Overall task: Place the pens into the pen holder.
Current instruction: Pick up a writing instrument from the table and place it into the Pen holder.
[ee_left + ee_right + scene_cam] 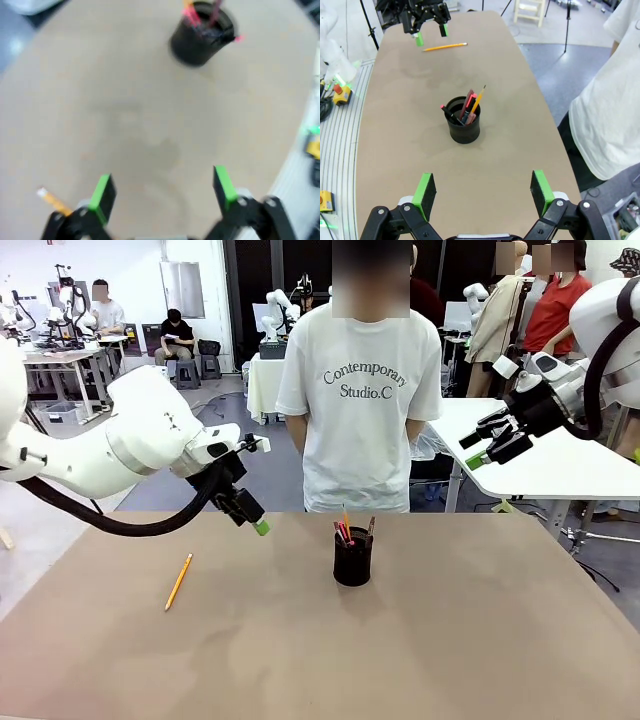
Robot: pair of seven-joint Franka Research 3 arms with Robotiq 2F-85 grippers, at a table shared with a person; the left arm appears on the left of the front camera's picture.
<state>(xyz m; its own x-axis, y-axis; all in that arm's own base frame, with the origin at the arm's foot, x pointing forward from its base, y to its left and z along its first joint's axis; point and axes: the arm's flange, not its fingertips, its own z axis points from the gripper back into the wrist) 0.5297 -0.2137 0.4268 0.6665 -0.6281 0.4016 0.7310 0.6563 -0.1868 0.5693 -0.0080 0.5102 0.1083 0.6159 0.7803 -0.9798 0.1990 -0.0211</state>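
- Tan tabletop [430,660]: matte and flat, bare across its near half.
- Yellow-orange pencil [178,582]: lies flat on the left part of the table, well apart from the pen holder and outside it.
- Pen holder [352,556]: a black mesh cup standing upright near the middle of the table, toward the far edge.
- Pens [345,530]: several red and pink sticks and one yellow-orange one lean inside the pen holder, their tips rising above its rim.
- Left gripper [250,515]: hangs in the air over the left part of the table, near the yellow-orange pencil. Its fingers are spread wide with nothing between them. In the left wrist view, which is blurred, the green pads [102,192] stand apart over bare table.
- Right gripper [474,450]: raised high at the right, well apart from the pen holder. Its fingers are likewise spread and empty.
- Person [358,410]: stands at the far side behind the pen holder, in a white printed T-shirt.
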